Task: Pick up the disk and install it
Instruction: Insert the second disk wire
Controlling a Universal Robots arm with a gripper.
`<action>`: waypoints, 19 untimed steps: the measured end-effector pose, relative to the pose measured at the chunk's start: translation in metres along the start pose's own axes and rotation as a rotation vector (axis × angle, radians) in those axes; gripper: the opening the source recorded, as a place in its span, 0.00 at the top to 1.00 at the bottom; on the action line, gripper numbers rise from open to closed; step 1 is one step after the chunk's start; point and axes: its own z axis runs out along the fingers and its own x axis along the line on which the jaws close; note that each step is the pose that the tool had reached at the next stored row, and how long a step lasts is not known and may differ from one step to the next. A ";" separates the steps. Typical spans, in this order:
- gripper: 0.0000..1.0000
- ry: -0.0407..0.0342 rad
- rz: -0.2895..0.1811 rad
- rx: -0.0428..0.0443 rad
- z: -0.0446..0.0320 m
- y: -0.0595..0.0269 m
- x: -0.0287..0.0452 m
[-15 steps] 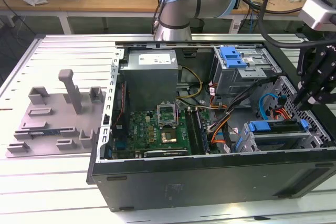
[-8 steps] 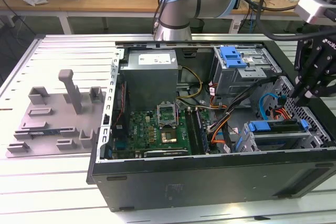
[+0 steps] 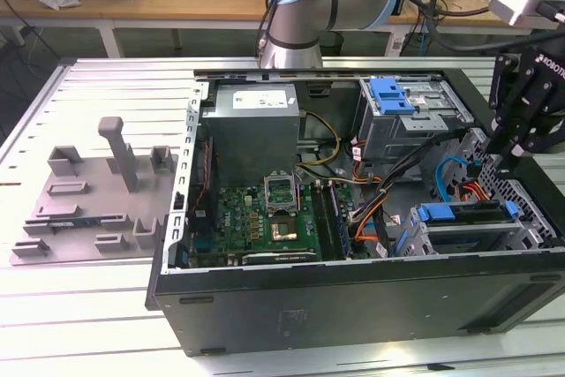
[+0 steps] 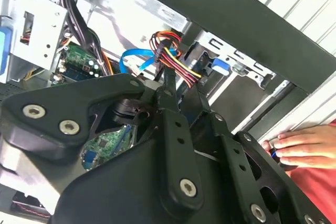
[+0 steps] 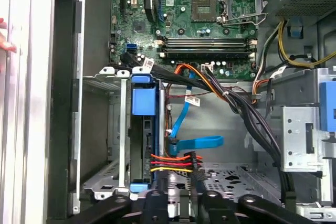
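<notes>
Grey tray [image 3: 93, 196] on the worktop [image 3: 53, 306] at the exterior view's left holds no drive. Open PC case [image 3: 353, 293] mid-frame. Disk [image 3: 468, 215] sits in the near-right bay, blue carrier showing (looks seated, so install mostly done). Gripper [image 3: 505, 163] hangs just above the bay's right end; jaws slightly open.

An open black computer case [image 3: 353, 302] lies on the slatted metal counter [image 3: 88, 306]. Inside sit a green motherboard [image 3: 265, 227], a grey power supply [image 3: 252, 125], a drive cage [image 3: 406, 121] with a blue latch [image 3: 391, 94], and orange, yellow and black cables [image 5: 210, 85]. A grey tray [image 3: 88, 196] with upright posts lies beside the case, toward the exterior view's left.
</notes>
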 end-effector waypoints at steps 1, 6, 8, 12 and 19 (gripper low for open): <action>0.68 0.0010 -0.001 0.0000 -0.0001 -0.0005 -0.0023; 0.68 0.0286 -0.001 -0.0002 -0.0003 -0.0006 -0.0054; 0.68 0.0448 0.000 -0.0004 -0.0001 0.0002 -0.0054; 0.68 0.0880 0.003 -0.0010 0.0006 0.0021 -0.0068; 0.68 0.1084 0.005 -0.0013 0.0019 0.0084 -0.0122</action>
